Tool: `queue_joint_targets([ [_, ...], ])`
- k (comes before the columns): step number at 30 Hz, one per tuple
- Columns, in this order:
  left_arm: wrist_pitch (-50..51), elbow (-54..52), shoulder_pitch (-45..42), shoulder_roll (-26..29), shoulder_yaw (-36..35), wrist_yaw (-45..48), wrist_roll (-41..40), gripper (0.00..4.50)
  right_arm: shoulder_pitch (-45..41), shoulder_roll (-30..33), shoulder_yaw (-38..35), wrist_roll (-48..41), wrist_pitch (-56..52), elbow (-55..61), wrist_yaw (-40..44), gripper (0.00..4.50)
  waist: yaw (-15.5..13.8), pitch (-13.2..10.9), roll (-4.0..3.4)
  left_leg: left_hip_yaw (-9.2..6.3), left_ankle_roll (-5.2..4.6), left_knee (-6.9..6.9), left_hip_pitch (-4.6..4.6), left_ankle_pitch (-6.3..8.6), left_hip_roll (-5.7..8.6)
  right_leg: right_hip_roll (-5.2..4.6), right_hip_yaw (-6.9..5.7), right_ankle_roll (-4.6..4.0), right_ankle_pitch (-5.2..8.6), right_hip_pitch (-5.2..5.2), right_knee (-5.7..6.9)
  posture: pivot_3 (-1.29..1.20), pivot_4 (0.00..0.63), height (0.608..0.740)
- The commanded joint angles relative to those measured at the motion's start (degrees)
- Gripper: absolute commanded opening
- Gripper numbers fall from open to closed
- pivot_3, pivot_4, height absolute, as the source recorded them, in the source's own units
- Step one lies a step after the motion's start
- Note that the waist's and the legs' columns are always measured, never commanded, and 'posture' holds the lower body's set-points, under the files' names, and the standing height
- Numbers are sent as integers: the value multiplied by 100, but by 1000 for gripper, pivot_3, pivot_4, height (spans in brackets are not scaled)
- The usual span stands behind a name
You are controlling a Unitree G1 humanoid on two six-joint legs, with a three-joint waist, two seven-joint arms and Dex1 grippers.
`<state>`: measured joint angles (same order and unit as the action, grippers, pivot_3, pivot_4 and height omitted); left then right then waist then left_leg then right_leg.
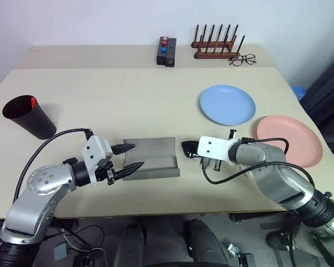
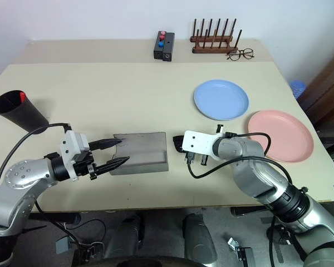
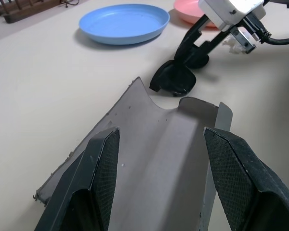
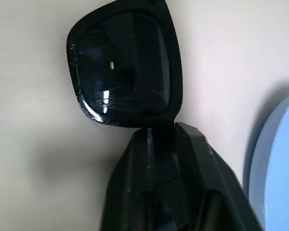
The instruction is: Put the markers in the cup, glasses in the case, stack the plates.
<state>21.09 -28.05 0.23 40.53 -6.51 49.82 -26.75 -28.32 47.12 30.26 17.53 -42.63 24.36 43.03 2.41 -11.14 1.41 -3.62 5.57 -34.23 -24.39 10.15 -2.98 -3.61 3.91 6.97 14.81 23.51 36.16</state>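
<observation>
The grey felt-like hinged case (image 1: 151, 158) lies open on the beige table (image 1: 100, 100), its trough-shaped inside bare. Just right of it rest the chunky black-framed sunglasses (image 1: 190, 148) with glossy dark lenses, one lens showing fine scratch marks. The right gripper (image 3: 195, 48) has its two black fingers pinched together on the frame at the lens corner. The left gripper (image 1: 128, 158) hovers at the case's left end, fingers spread wide, empty. Beyond the case to the right sit the light blue round plastic plate (image 1: 227, 104) and, further right, the salmon pink plate (image 1: 292, 139), apart. Far left of the case leans the dark tapered tumbler (image 1: 26, 115) with a red cap end inside.
</observation>
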Motion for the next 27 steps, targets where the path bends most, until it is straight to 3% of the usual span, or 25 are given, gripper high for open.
queue_joint_targets([
  [1, -177, -44, 52, 10, -202, 32, -49, 2864, 68, -60, -74, 93, 60, -95, 61, 38, 1, 2, 4, 0, 0, 0, 0, 0, 0, 0, 0, 0, 0, -1, 0, 0, 150, 738],
  [16, -552, 484, 199, 161, -748, 3, 140, 2864, -453, -359, -544, 16, -28, 263, 468, 38, 14, 1, 1, 1, 0, 1, 1, 0, -1, 0, 0, -4, -2, 3, 1, 0, 150, 738],
  [20, -656, 761, 301, 329, -1132, 42, 176, 2864, -1129, -930, -746, -561, -679, 668, 847, 38, 27, -2, -4, 1, 0, 7, 0, 0, -2, 2, 0, -3, -2, 10, 3, 0, 150, 738],
  [27, -729, 908, 415, 422, -1342, -29, 306, 2864, -1824, -1725, -415, -1094, -1115, 740, 939, 38, -6, 0, -1, 2, 1, 7, -3, 1, -2, 0, 0, -4, -2, 9, -2, 0, 150, 738],
])
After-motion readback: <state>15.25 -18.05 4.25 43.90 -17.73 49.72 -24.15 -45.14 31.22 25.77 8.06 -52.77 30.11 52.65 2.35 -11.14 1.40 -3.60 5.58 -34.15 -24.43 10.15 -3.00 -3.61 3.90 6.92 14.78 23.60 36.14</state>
